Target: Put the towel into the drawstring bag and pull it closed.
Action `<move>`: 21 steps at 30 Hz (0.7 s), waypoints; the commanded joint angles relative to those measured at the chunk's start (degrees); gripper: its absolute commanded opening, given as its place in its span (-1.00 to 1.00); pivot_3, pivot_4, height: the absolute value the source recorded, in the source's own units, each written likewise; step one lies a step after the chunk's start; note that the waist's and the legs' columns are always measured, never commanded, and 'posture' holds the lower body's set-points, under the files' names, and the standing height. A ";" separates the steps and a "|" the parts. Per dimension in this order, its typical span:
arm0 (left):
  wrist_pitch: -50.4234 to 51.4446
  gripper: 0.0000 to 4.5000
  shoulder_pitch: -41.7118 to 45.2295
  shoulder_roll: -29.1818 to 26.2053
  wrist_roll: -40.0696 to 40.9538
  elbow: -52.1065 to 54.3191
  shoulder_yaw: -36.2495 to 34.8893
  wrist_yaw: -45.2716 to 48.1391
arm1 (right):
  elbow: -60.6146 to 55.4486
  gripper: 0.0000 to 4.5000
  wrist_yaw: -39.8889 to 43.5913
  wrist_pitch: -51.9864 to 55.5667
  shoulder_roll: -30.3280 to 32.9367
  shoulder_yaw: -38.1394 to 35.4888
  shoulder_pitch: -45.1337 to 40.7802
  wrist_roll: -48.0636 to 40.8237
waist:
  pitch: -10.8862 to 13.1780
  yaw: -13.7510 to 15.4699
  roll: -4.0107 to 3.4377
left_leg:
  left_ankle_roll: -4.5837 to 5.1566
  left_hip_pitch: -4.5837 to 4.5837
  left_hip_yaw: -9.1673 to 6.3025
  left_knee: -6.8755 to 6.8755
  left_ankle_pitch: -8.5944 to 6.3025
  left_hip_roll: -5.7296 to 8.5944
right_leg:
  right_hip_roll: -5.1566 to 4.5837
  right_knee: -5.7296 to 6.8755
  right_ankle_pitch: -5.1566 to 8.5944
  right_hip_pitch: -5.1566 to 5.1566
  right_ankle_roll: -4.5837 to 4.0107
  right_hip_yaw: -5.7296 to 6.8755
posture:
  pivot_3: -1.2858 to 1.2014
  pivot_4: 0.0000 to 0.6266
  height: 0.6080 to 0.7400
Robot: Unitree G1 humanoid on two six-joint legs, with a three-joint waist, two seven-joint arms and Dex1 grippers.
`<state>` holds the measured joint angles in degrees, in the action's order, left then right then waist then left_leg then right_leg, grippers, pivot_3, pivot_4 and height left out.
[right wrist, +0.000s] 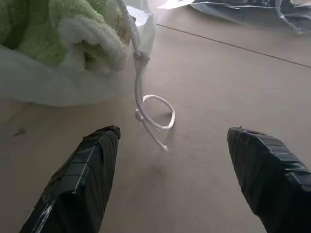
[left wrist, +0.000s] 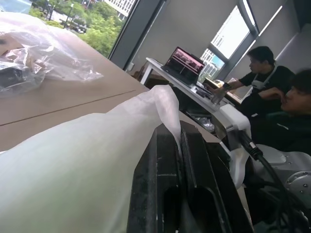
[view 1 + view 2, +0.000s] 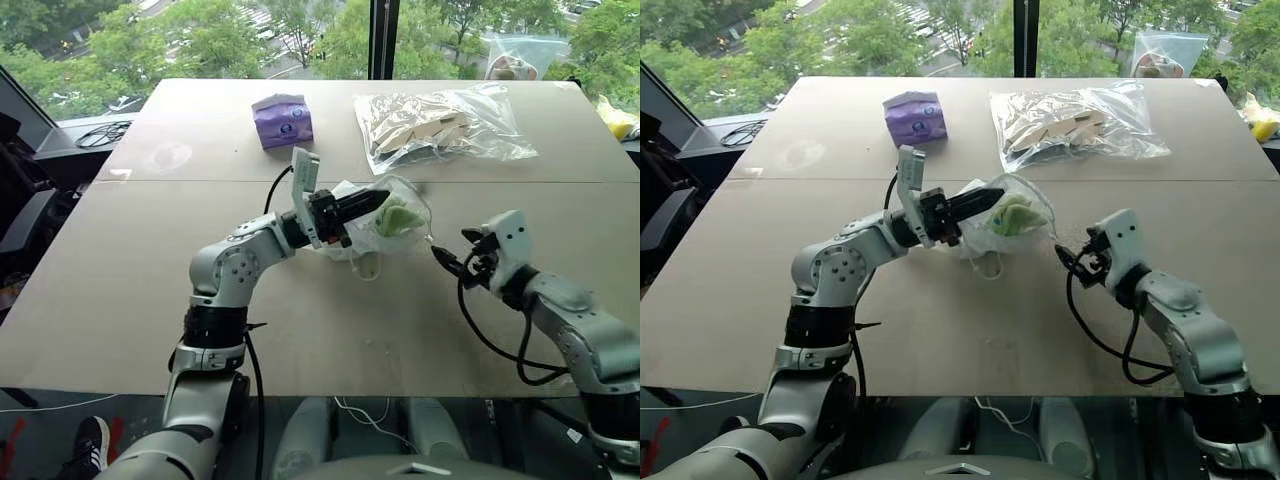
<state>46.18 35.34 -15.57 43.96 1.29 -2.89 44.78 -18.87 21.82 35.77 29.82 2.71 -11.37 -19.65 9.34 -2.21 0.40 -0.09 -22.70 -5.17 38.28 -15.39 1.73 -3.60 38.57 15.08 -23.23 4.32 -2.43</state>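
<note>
The white drawstring bag [image 3: 345, 240] is held up above the middle of the table, its mouth facing right. My left gripper [image 3: 375, 200] is shut on the bag's upper edge, and the fabric [image 2: 73, 165] is pinched between its black fingers [image 2: 165, 160]. The pale green towel [image 3: 395, 218] sits inside the mouth, partly showing [image 1: 73, 29]. A white cord [image 1: 146, 104] hangs from the mouth and ends in a small loop on the table. My right gripper [image 3: 452, 255] is open, low over the table to the right of the bag, its fingers wide apart on either side of the loop and not touching it.
A purple tissue pack [image 3: 283, 120] and a clear plastic bag of beige pieces [image 3: 440, 125] lie at the far side of the table [image 3: 120, 300]. Another clear bag [image 3: 515, 60] stands at the far right edge. Two people sit by a laptop [image 2: 184, 60] beyond the table.
</note>
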 commanded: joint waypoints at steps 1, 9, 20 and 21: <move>-0.76 -1.00 0.68 -0.14 0.54 1.54 -0.66 0.20 | 2.97 0.69 -1.85 -4.09 -1.75 1.16 -2.14 4.54 | 0.00 0.14 0.00 | 0.00 -0.01 0.01 0.02 0.00 0.01 | -0.01 0.00 0.00 0.00 0.00 -0.01 | 0.03 -0.52 1.00; -0.45 -1.00 -0.51 -0.40 0.83 2.95 -0.95 -0.71 | 7.55 0.16 -0.73 -7.90 -5.99 0.53 -5.12 6.17 | 0.01 0.12 0.01 | -0.10 -0.02 -0.01 0.02 0.06 0.01 | -0.02 0.00 0.00 0.00 0.00 -0.01 | 0.03 -0.52 1.00; -2.57 -1.00 -0.66 -0.35 -1.76 1.74 -0.56 -2.51 | 5.72 -0.99 -1.41 -7.84 -9.25 -3.52 -5.34 3.92 | 0.01 0.07 0.01 | -0.10 -0.01 -0.02 0.02 0.05 0.01 | -0.01 0.05 0.00 -0.01 0.00 0.00 | 0.03 -0.52 1.00; -2.81 -1.00 -0.83 -0.44 -1.80 1.92 -0.63 -2.47 | 5.42 -0.99 -2.22 -7.56 -9.63 -4.36 -5.81 3.86 | 0.01 0.07 0.01 | -0.10 -0.01 -0.02 0.02 0.06 0.01 | -0.02 0.05 0.00 -0.01 0.00 -0.01 | 0.03 -0.52 1.00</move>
<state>44.64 34.51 -15.70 42.12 1.71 -2.70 42.20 -10.29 20.96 28.87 20.69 0.90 -15.85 -15.28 9.35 -2.14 0.41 -0.19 -22.71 -5.18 38.30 -15.34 1.74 -3.62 38.62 15.08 -23.23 4.32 -2.44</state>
